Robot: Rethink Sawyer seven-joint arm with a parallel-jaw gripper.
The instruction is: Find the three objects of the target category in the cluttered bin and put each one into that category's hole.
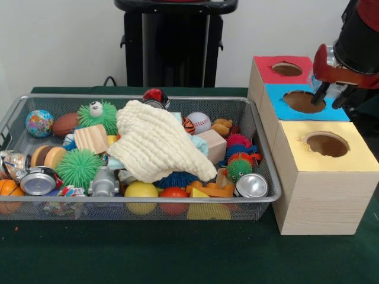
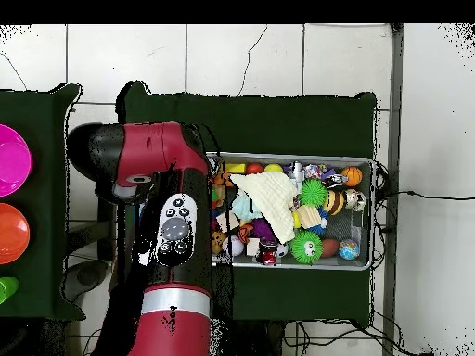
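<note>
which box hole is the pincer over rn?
The blue-topped box's hole, the middle one of three. The pincer hangs at its edge; the red box's hole and yellow box's hole lie clear.

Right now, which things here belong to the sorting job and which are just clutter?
Job: silver wire-mesh bin, crumpled silvery printed piece, blue-topped wooden box's round hole, robot's hand.
Clutter: cream knitted cloth, green spiky rubber ball, white baseball.

A cream knitted cloth [image 1: 155, 144] lay draped over the clutter. Beside it sat green spiky balls [image 1: 79, 167], a globe ball [image 1: 39, 123], a baseball [image 1: 199, 122], a yellow ball [image 1: 141, 191] and a wooden block [image 1: 90, 139].
</note>
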